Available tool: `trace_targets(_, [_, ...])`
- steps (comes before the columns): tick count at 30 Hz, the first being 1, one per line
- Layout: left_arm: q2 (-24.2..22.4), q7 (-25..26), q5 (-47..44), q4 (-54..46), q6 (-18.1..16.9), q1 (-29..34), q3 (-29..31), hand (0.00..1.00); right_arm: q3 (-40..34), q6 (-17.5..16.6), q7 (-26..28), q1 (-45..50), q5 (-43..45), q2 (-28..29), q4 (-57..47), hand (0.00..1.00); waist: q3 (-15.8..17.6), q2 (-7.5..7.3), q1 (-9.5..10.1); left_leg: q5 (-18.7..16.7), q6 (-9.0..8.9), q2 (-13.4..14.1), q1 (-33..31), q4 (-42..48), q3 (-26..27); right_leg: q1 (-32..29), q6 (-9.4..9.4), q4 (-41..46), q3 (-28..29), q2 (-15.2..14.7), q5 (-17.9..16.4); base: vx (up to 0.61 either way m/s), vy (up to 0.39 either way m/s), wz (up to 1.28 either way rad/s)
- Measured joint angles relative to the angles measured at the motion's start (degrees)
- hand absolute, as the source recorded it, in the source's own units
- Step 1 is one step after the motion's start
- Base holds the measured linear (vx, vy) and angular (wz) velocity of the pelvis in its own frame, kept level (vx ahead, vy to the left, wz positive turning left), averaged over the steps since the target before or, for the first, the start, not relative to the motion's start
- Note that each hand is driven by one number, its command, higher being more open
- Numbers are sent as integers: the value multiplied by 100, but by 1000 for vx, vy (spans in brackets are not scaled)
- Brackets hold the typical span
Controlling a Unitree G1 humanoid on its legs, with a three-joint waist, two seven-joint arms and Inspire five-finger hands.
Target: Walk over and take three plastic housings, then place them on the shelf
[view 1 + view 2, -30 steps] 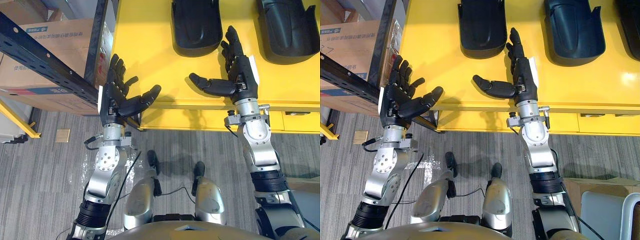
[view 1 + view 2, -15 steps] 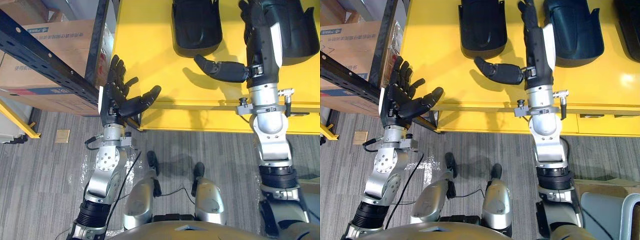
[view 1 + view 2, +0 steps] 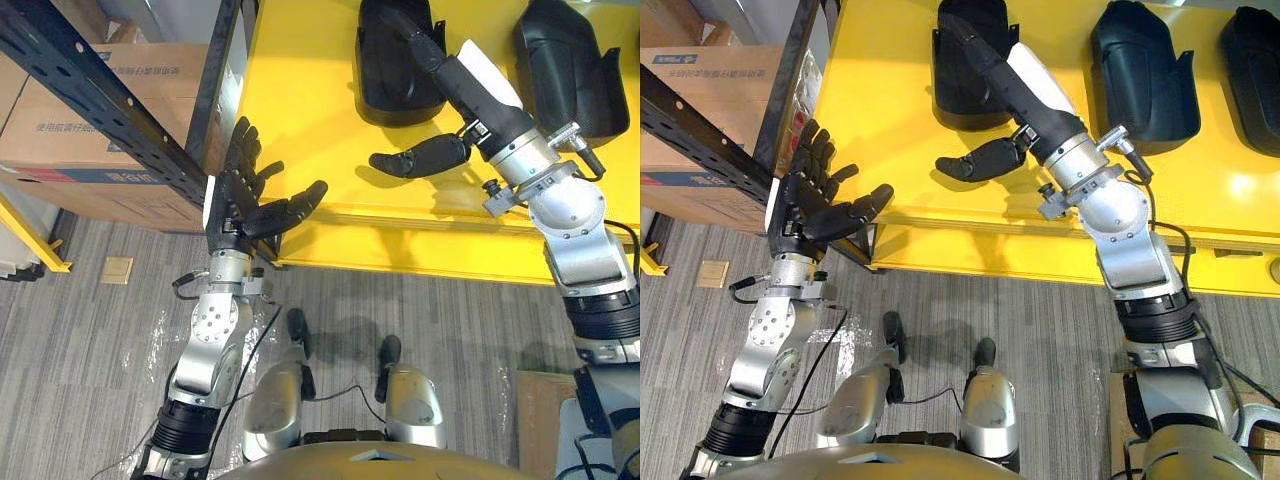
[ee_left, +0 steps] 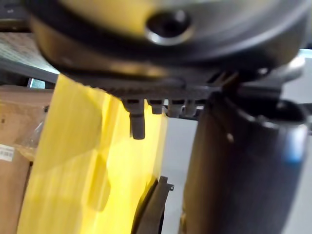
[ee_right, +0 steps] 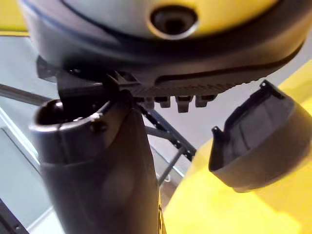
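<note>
Black steel shelf (image 3: 100, 95) stands at the left, just beside the yellow table (image 3: 300, 120). At the table's near edge the left robot hand (image 3: 240, 205) hovers released, fingers spread. Further right, the right robot hand (image 3: 455, 88) stretches over the leftmost plastic housing (image 3: 385, 90), fingers straight, thumb apart, grasping nothing. It should probably settle lower and curl round the rim before lifting. A second housing (image 3: 1145, 75) and a third housing (image 3: 1252, 70) sit beyond.

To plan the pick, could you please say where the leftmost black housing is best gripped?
Probably a raised side wall of the housing, from above: it seems to lie hollow side up, so the right hand can hook fingers inside, thumb outside.
</note>
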Motion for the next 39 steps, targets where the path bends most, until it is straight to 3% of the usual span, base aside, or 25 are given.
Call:
trace_targets(7, [15,-84,-1,1,-30,11,28,100,339,222,151,-347,-5,-376,313,100,1,-2,62,2,1,6,0,11,8,0,1,-8,3,5,3,0,0,0])
trace_targets(22, [223,-107,-1,9,-175,148,70,100,576,856,1274,-476,14,-562,244,100,11,-19,101,-22,-33,92,17,17,96,0,-12,-79,48,84,17,6,-16,-2])
trace_targets(28, [230,-122,-1,14,-217,183,74,100,646,966,1559,-444,58,-788,-24,100,18,-36,145,-45,-40,98,50,18,149,0,-12,-82,118,88,16,4,-7,-4])
trace_targets(39, [331,-225,-1,-33,-234,172,73,100,736,968,1579,-385,397,-788,-214,100,50,-149,247,-77,-26,97,61,15,211,-2,-2,-130,164,87,21,2,-2,-3])
